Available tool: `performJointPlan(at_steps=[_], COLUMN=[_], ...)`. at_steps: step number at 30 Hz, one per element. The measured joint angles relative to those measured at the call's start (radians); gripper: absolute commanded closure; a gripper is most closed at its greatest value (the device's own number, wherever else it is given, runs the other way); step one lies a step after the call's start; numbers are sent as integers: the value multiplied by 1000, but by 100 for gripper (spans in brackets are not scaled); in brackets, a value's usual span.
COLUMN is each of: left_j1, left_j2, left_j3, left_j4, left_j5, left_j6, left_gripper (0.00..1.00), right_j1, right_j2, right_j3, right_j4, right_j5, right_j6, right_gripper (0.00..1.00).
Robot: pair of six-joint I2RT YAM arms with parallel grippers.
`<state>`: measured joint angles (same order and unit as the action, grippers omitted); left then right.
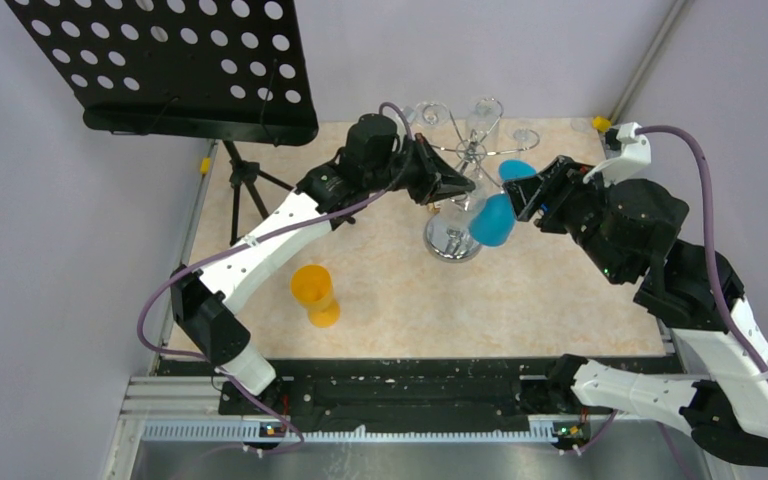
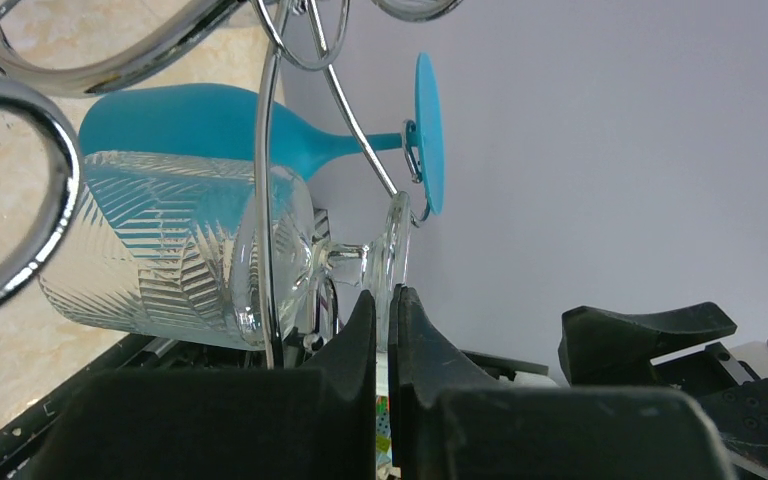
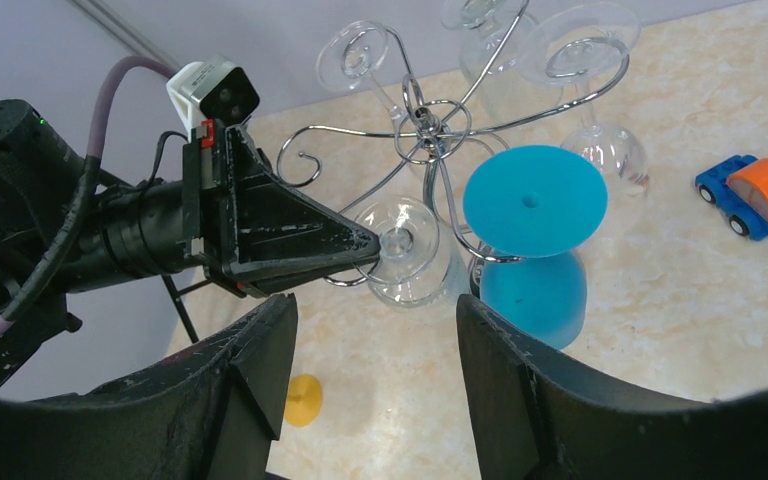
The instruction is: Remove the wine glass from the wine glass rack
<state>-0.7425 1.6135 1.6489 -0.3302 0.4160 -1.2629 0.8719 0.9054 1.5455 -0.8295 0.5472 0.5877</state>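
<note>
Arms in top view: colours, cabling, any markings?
Left arm and right arm: white link shells, black joint housings, a purple cable looped along each. Left gripper and right gripper are black, wedge-shaped. White camera on the right wrist. No legible markings.

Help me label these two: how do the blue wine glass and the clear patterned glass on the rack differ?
The blue wine glass is opaque and smooth; the clear glass is see-through with a cut chevron pattern. The blue wine glass has a longer stem than the clear glass. The left tool is shut on the clear glass's foot, while nothing grips the blue wine glass. Both hang bowl-down from the wine glass rack.
</note>
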Motion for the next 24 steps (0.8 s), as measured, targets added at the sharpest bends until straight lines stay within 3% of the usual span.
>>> performJointPlan(at_steps=[16, 24], left_j1=[-11, -17], left_j2=[-2, -77], left_j3=[18, -12], left_j4=[-52, -79], left_j5=[37, 66], left_j6=[46, 79], left_gripper=[100, 100], right_j1=[0, 0], right_j2=[-8, -8], right_j3=[-11, -28], right_j4=[16, 47], right_j5=[0, -20], right_j6=[0, 0], right_gripper=[35, 34])
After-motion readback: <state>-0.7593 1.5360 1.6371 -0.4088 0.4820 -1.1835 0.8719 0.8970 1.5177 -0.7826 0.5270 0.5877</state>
